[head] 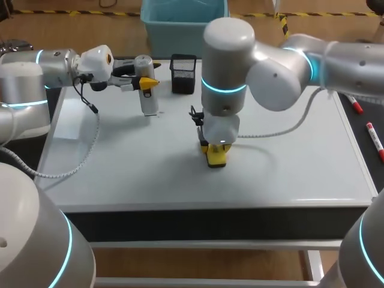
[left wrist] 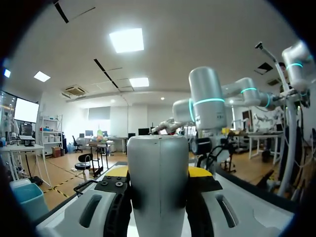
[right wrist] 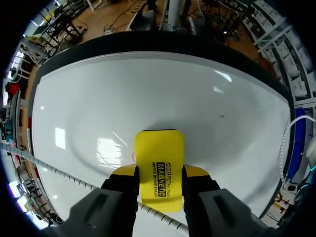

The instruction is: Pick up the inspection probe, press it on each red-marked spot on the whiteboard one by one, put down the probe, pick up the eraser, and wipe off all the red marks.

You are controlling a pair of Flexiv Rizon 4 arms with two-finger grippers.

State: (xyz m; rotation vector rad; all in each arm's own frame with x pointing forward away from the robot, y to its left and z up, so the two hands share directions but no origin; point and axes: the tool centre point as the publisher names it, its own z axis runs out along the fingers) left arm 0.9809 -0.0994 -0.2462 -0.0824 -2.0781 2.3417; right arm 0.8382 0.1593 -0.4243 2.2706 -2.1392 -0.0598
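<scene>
The right end effector (head: 215,146) grips the yellow eraser (head: 216,157) and presses it flat on the whiteboard (head: 288,168), in the middle of the frame. I think the wiping step is on. A red mark shows at the eraser's edge. At upper left, the left end effector (head: 147,82) grips the probe (head: 148,101), held upright and not put down yet.

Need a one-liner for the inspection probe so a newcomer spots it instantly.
Start at the whiteboard and go to its far edge, left of the black mesh cup. The inspection probe is the upright silver-grey cylinder gripped by the left tool. The only other held thing, the eraser mid-board, is flat and yellow.
</scene>
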